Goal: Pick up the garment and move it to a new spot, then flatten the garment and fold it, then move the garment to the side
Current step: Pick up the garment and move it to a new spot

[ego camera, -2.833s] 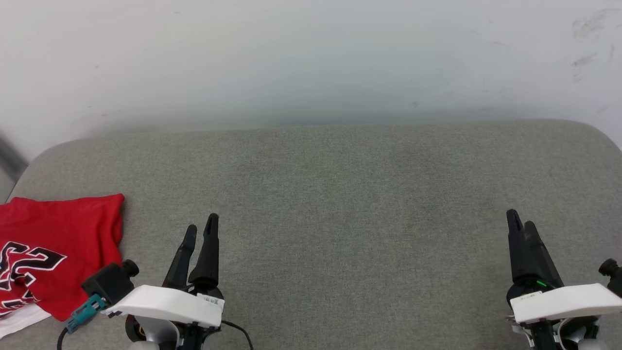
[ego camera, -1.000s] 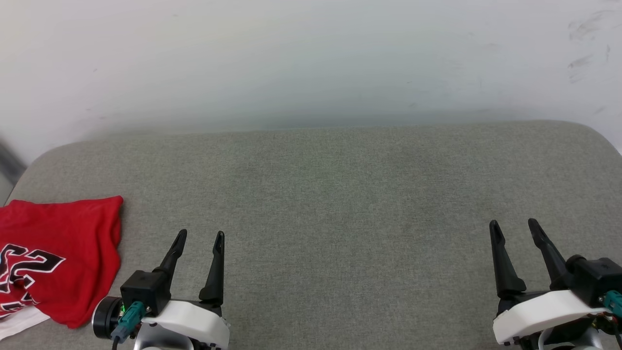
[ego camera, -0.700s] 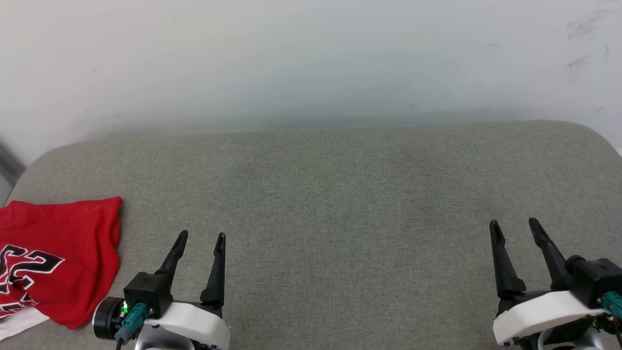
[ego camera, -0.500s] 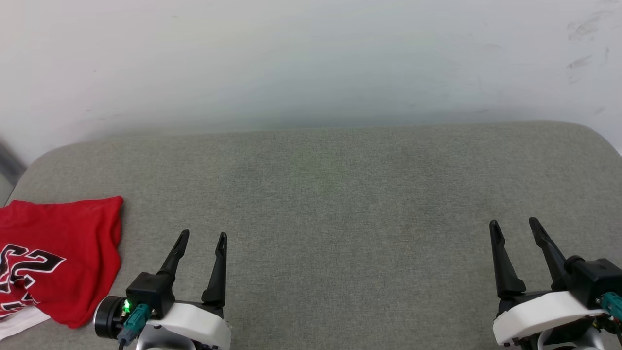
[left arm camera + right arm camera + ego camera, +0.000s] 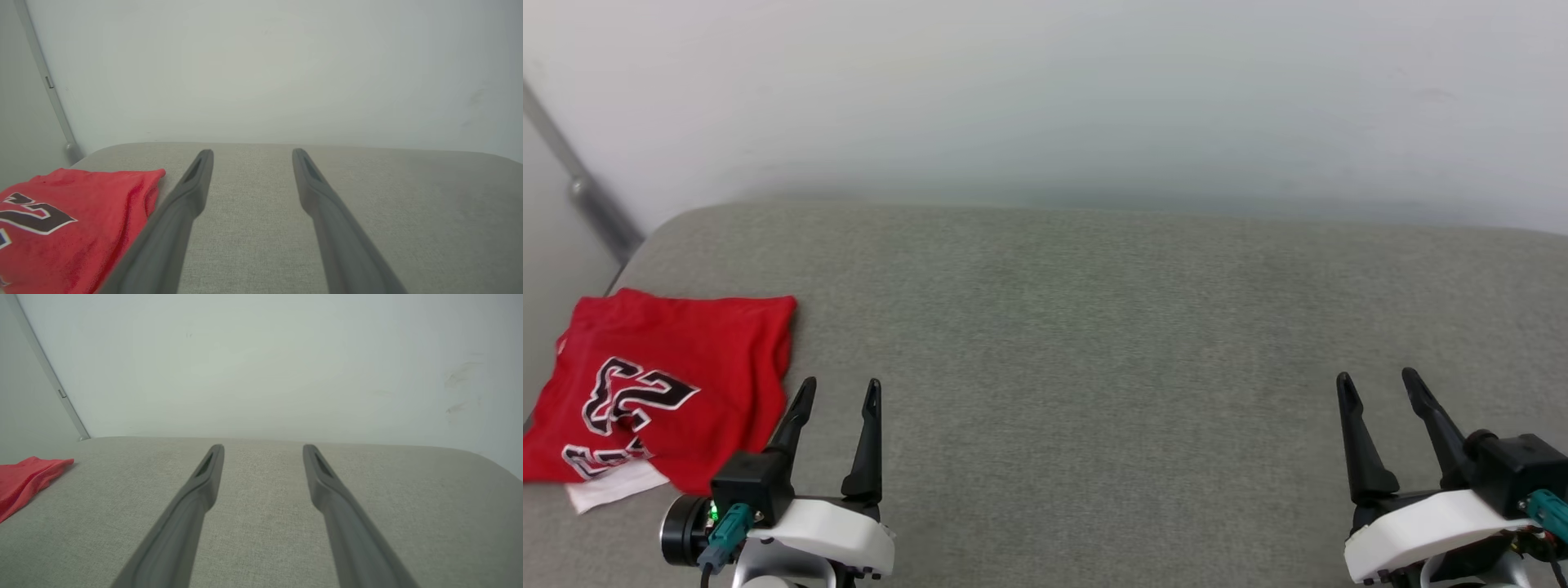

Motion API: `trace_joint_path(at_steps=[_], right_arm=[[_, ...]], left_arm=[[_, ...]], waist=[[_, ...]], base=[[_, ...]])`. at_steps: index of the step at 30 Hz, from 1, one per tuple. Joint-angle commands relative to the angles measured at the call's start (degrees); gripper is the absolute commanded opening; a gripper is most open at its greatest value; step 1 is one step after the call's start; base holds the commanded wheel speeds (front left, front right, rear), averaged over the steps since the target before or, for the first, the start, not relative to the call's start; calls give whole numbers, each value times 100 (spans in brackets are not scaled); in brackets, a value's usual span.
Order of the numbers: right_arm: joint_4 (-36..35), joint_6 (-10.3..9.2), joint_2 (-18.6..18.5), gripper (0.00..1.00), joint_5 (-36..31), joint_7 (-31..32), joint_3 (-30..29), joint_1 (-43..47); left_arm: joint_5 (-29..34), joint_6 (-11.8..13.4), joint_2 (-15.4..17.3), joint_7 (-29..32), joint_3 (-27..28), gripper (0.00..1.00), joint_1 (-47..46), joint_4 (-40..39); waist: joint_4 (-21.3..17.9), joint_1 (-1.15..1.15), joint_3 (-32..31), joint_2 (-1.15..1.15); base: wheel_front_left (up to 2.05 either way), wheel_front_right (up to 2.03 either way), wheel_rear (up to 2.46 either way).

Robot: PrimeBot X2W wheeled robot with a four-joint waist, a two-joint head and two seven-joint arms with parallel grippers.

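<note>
Head view: the garment (image 5: 670, 384) lies number up, just left of the left gripper (image 5: 841, 384) and well apart from the right gripper (image 5: 1376, 377); both grippers stand wide and empty over the grey cushion (image 5: 1094, 327). Left wrist view: the garment (image 5: 81, 220) sits beside the left finger; right wrist view: it lies far left. Folding and moving aside are still to come; one garment, two grippers.
</note>
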Motion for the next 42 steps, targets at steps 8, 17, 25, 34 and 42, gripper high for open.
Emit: trace_joint_path(at_steps=[8,17,25,34,42], right_arm=[[-128,0,10,100,-124,95,176,-63],[-288,0,9,100,-242,167,359,-81],[-381,0,7,100,-208,184,475,-115],[-493,0,8,100,-259,278,522,-188],[-652,0,8,100,-336,437,479,-317]], left_arm=[[23,42,-1,-16,209,100,-63,3],[38,51,-3,-15,437,100,51,-11],[69,52,21,-15,622,100,83,-24],[69,31,71,-15,815,100,-70,-26],[-147,-26,185,49,664,100,-873,388]], waist=[[671,0,47,0],[1335,0,61,0],[1695,0,82,0],[1778,0,162,0],[1702,0,472,0]], base=[[0,0,0],[0,0,0],[0,0,0],[0,0,0],[0,0,0]])
